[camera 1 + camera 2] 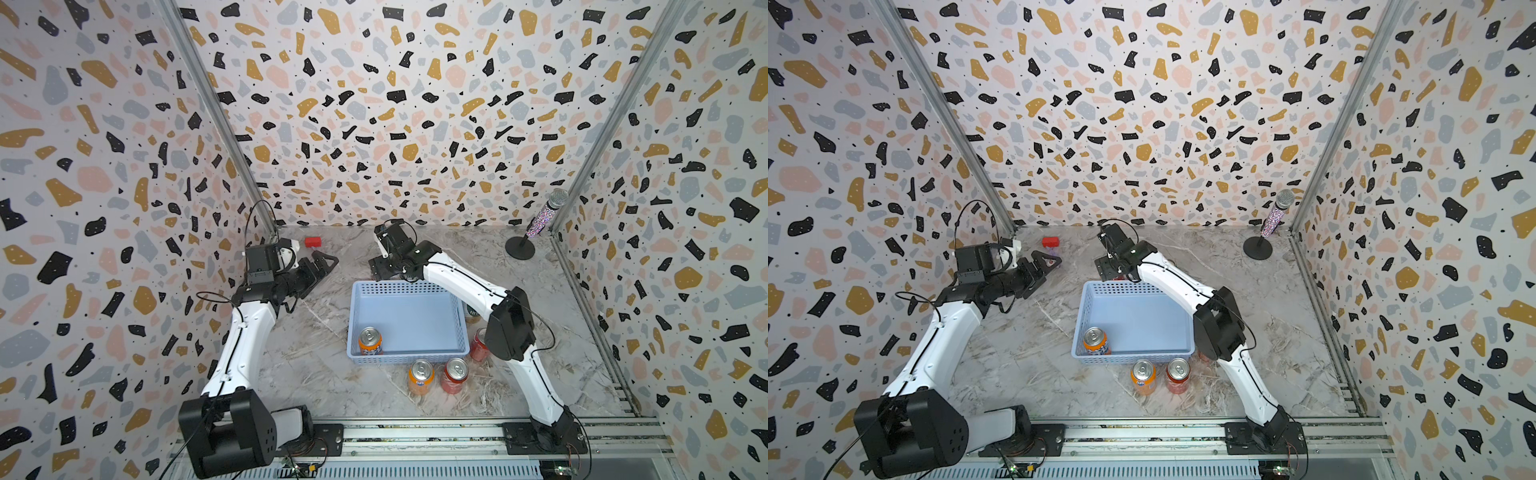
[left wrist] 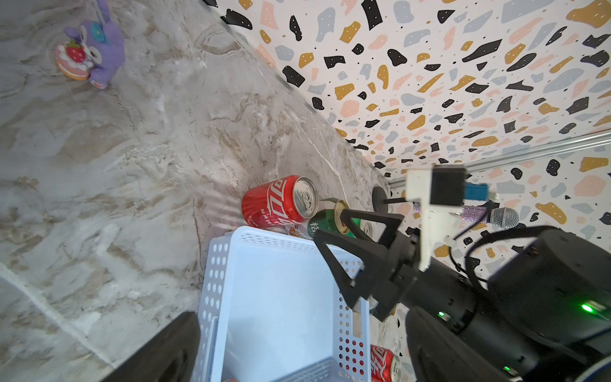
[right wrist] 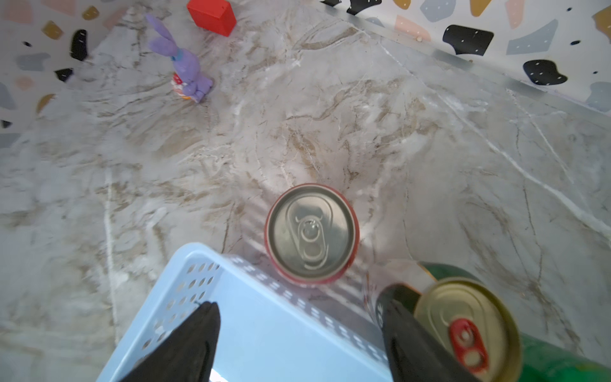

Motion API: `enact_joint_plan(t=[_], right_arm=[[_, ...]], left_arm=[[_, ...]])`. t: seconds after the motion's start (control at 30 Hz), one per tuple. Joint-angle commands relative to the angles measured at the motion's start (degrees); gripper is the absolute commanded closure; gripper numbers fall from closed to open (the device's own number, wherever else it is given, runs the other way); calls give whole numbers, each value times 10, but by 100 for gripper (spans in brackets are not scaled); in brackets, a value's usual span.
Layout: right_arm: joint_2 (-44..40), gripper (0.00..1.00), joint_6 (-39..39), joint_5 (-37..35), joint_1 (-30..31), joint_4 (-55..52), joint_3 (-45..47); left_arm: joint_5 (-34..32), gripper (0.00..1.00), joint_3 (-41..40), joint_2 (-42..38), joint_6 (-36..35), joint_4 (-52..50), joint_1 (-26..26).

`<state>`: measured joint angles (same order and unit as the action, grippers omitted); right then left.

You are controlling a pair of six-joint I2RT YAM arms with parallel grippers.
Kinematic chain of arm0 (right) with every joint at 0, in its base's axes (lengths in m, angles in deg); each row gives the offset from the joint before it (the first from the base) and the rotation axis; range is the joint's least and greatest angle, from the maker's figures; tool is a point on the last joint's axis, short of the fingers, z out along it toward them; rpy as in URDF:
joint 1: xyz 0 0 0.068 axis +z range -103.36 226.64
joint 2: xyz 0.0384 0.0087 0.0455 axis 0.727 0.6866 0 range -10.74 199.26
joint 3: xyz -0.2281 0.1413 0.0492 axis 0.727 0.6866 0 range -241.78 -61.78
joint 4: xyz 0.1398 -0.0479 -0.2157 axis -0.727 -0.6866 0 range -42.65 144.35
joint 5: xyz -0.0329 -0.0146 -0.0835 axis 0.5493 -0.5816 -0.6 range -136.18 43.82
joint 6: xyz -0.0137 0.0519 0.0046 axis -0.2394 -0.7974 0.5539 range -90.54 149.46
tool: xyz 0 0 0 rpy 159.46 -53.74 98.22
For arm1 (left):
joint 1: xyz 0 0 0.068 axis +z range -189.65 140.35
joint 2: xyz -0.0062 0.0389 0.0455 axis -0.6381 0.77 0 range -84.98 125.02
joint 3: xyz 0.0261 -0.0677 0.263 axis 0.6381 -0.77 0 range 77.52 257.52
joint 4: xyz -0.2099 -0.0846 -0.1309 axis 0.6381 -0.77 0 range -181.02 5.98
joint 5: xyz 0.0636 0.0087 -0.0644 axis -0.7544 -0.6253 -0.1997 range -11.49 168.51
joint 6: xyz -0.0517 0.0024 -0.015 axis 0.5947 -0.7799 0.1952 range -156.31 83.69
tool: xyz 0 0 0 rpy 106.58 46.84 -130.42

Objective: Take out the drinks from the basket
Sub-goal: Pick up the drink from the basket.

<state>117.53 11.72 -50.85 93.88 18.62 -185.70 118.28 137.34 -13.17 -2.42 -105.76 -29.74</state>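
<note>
The light-blue basket [image 1: 405,358] [image 1: 1133,358] holds one orange can [image 1: 370,340] [image 1: 1095,340] in its near left corner. In front of it stand an orange can [image 1: 420,376] and a red can [image 1: 455,374]. Another red can [image 1: 478,345] is half hidden behind my right arm. My right gripper [image 1: 377,271] [image 3: 301,317] hangs open and empty over the far rim. Just beyond that rim stand a red can [image 3: 310,231] [image 2: 277,203] and a dark green gold-topped can [image 3: 463,327]. My left gripper [image 1: 323,266] [image 2: 297,357] is open and empty, left of the basket.
A purple rabbit toy [image 3: 185,69] [image 2: 92,49] and a red block [image 1: 312,242] lie at the back left. A glittery microphone on a round stand [image 1: 544,216] fills the back right corner. Patterned walls close three sides.
</note>
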Motion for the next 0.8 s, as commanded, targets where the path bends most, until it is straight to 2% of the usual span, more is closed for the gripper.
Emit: enact_joint_plan(t=[0.0,0.17,0.37,0.77], right_arm=[[-98,18,-15,31,14,34,74],[-187,17,-17,66,46,54,202],[-223,13,-18,84,88,54,283],[-182,11,-16,81,134,17,270]], left_arm=[[-7,0,-8,-6,-7,14,-1],[-30,0,-8,-13,-18,-9,-1],[-40,0,-5,-10,-26,-29,7],[-47,0,-9,-15,-32,-32,12]])
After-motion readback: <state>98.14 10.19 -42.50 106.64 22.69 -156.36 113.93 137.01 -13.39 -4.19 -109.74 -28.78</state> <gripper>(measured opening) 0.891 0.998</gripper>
